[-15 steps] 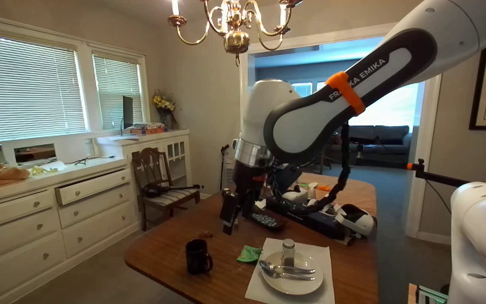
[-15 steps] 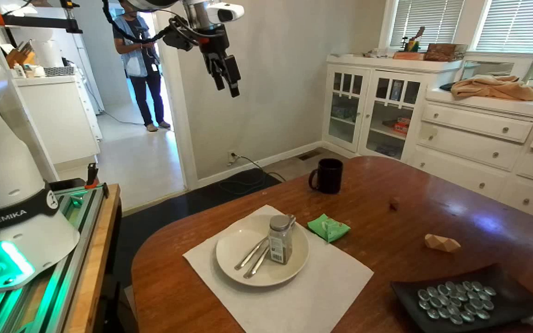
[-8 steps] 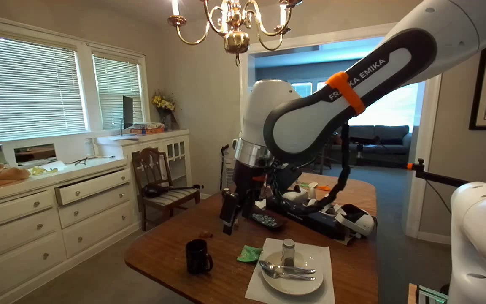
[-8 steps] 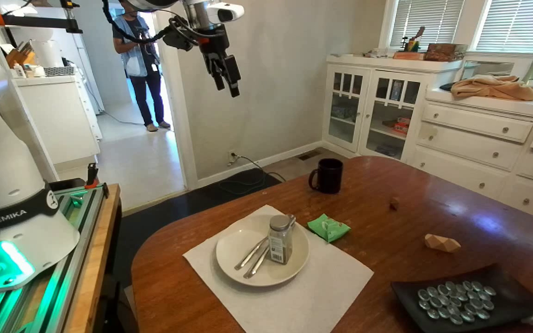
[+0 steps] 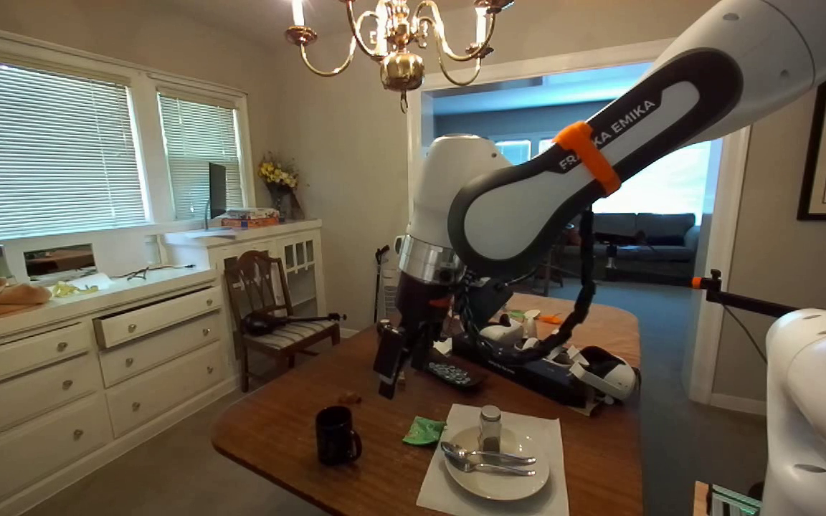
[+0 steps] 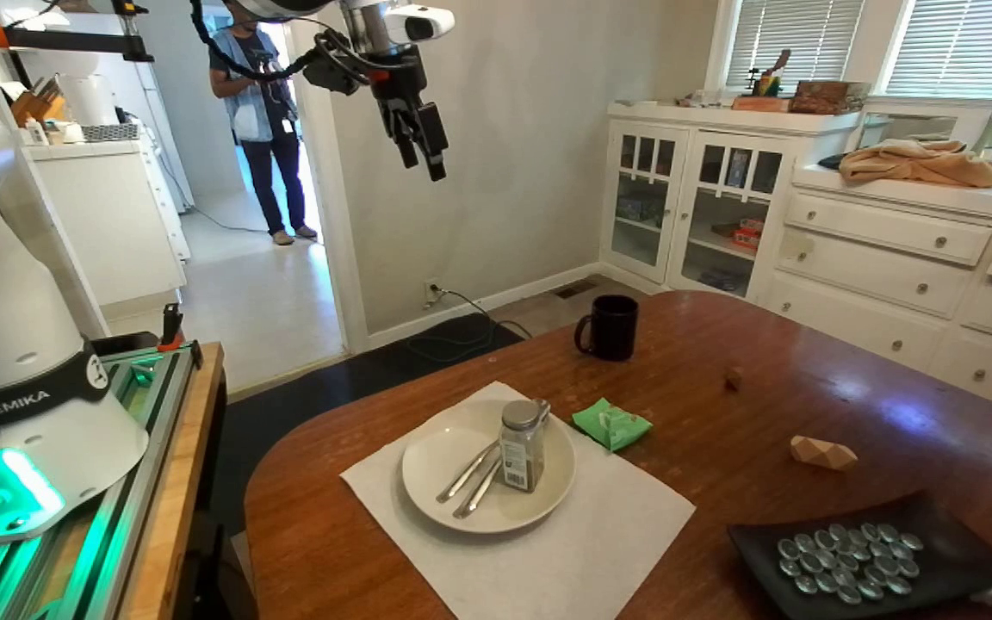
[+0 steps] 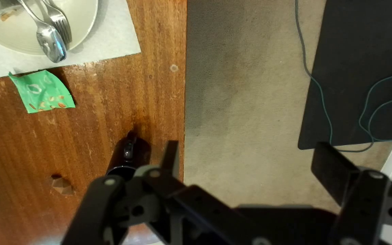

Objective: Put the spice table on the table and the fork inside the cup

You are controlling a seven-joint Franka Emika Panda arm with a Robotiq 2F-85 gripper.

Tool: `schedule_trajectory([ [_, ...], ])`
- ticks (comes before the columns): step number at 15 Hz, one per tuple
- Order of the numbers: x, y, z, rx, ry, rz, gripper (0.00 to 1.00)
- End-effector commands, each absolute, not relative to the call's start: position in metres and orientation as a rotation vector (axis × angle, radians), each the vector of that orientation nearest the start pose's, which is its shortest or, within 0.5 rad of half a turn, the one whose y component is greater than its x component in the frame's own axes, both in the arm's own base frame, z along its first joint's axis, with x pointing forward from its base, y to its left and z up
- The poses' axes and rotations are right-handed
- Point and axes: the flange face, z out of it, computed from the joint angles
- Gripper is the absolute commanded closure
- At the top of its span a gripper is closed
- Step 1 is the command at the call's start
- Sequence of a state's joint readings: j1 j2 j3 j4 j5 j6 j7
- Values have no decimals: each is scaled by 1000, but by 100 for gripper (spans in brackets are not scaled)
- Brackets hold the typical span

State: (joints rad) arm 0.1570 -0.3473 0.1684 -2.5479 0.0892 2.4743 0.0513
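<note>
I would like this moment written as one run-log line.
gripper: open, holding nothing | fork: on plate with spoon | spice jar: upright on plate | cup: upright on table

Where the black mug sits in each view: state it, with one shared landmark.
In an exterior view: black mug, low, left of centre.
In an exterior view: black mug, just right of centre.
Wrist view: black mug, lower left, partly behind the pincer.
Landmark in all three: green packet.

The robot's arm (image 5: 642,132) slanted downward in an exterior view, its wrist (image 5: 427,259) hanging below; the jaws stood wide apart, fingers (image 7: 332,173) angled downward.
</note>
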Motion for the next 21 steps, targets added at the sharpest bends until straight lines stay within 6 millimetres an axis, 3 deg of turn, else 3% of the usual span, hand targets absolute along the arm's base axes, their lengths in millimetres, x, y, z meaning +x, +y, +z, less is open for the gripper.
schedule_trajectory([
  [1,420,142,418,-3041,-320,-406,0],
  [3,420,140,419,-3039,-331,-416,0],
  [7,429,107,425,-3024,-366,-482,0],
  [11,442,52,423,-2994,-431,-504,0],
  [14,442,3,420,-2972,-451,-405,0],
  [17,436,-31,413,-2968,-526,-274,0],
  [21,432,-80,409,-3091,-454,-142,0],
])
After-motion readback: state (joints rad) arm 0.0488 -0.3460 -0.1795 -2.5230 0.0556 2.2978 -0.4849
